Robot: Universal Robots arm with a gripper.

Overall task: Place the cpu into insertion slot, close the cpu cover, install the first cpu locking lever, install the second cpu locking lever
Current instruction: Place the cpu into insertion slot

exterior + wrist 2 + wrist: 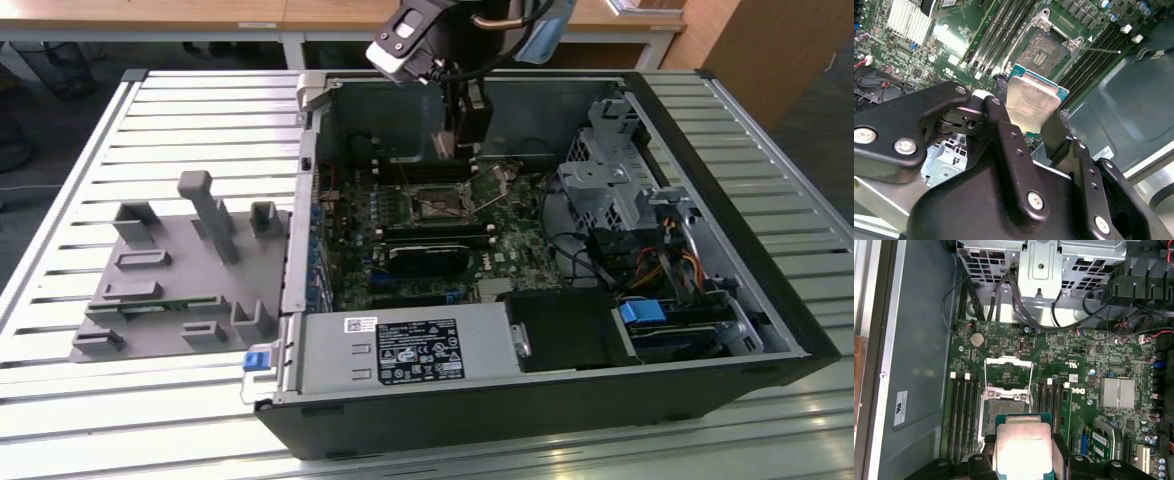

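We see the claw (pixel 1026 125) clamped on the cpu (pixel 1033 95), poised over the open slot (pixel 1046 50), with the cover (pixel 1008 371) swung back. The cpu appears tilted. Lowered askew or off-centre, it may damage the slot or slip free.

Square silver-topped cpu (pixel 1021 447) clamped in claw (pixel 1029 117), tilted, hanging above bare dark insertion slot (pixel 1004 410); silvery cpu cover (pixel 1008 367) flipped open, off slot.

Hand (pixel 1026 117) clenched, aimed downward.
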